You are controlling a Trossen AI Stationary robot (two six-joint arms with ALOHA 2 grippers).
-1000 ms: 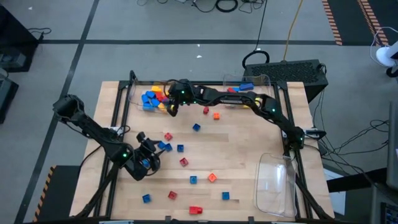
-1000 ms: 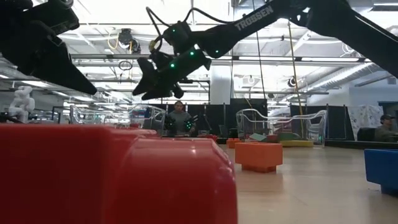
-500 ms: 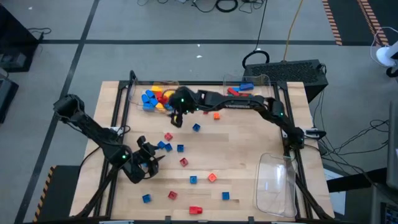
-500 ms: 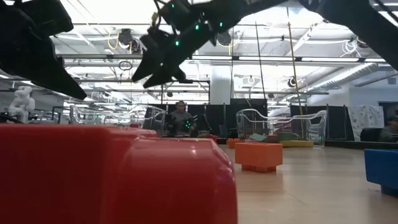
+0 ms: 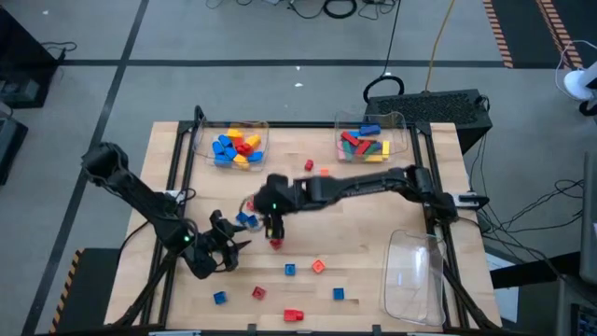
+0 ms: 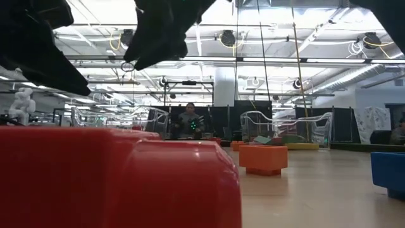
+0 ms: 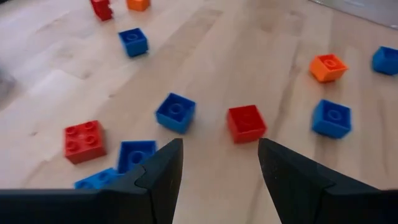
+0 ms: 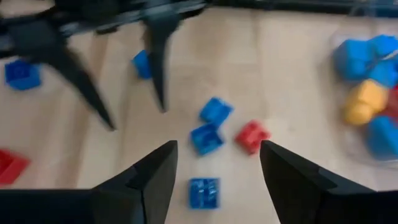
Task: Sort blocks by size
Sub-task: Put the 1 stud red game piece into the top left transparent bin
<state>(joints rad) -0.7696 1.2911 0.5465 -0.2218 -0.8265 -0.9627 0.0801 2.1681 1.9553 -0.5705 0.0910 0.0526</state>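
Far left: left gripper [image 5: 227, 248] low over the near-left boards, fingers spread, pinching nothing; blue blocks [image 5: 244, 219] just beside it.

Behind it, at the far edge: left tray [image 5: 201, 140] holding short blue, yellow and red pieces.

Centre: right gripper [image 5: 274, 227] reaching across above a red block [image 5: 276, 244], fingers spread and empty too. Looks like the approach to a fresh pick, nothing held yet. Loose blocks [image 5: 318, 266] scattered over the near half of the table, mostly apart.

Next move, by judgement: calls for lowering squarely over one small block, straddling it without nudging its neighbours, then closing on it.

Right: far tray [image 5: 403, 126] holding longer bars; near-right tray [image 5: 415, 280] holds nothing.
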